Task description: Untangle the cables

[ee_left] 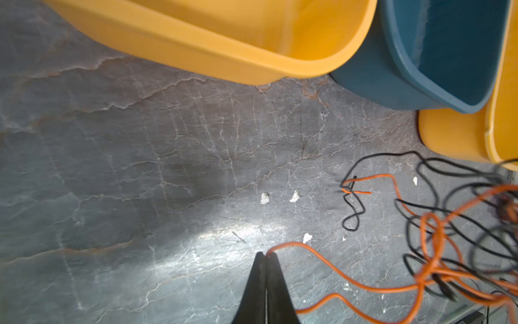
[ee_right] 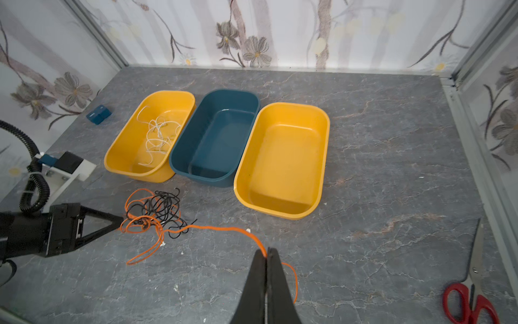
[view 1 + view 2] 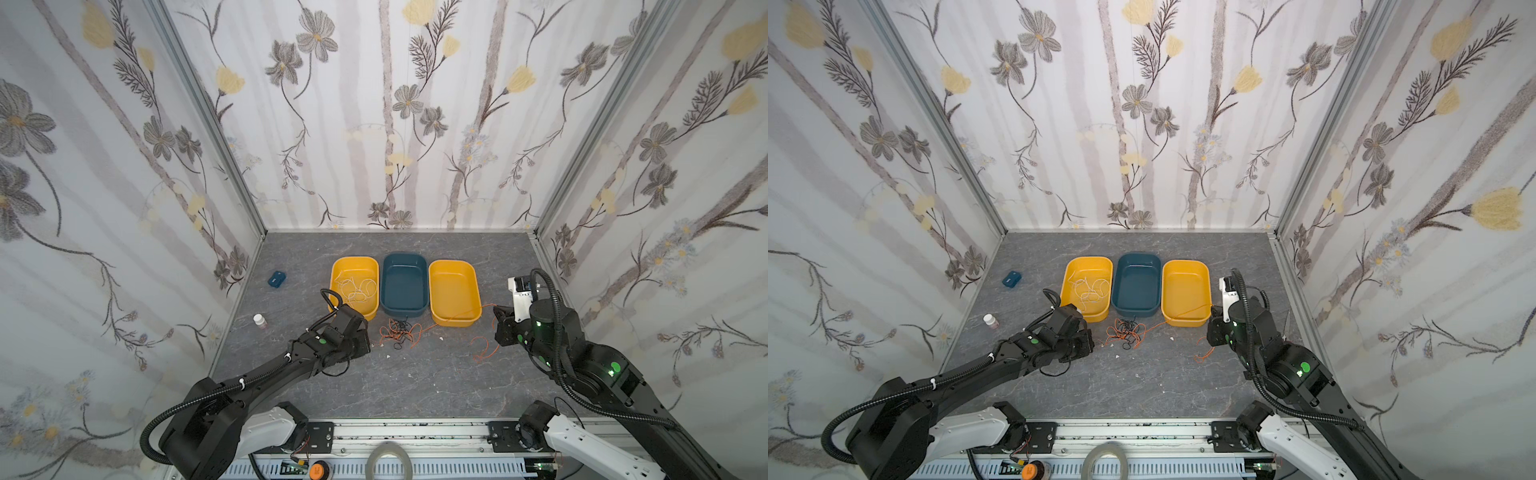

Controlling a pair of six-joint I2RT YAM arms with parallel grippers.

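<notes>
Both the left gripper (image 1: 265, 255) and right gripper (image 2: 267, 252) pinch the orange cable (image 2: 224, 228)

Three tubs sit side by side across the middle of the grey table (image 3: 415, 386): a left yellow tub (image 3: 353, 260), a blue tub (image 3: 404, 286) and a right yellow tub (image 3: 453, 291). A small blue box (image 3: 276, 279) and a little bottle (image 3: 260, 321) lie near the left edge. Red scissors (image 2: 474, 270) lie by the right edge.

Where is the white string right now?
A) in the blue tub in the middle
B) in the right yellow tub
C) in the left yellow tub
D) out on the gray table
C: in both top views the white string lies curled inside the left yellow tub, while the blue tub and the right yellow tub hold no white string.
</notes>
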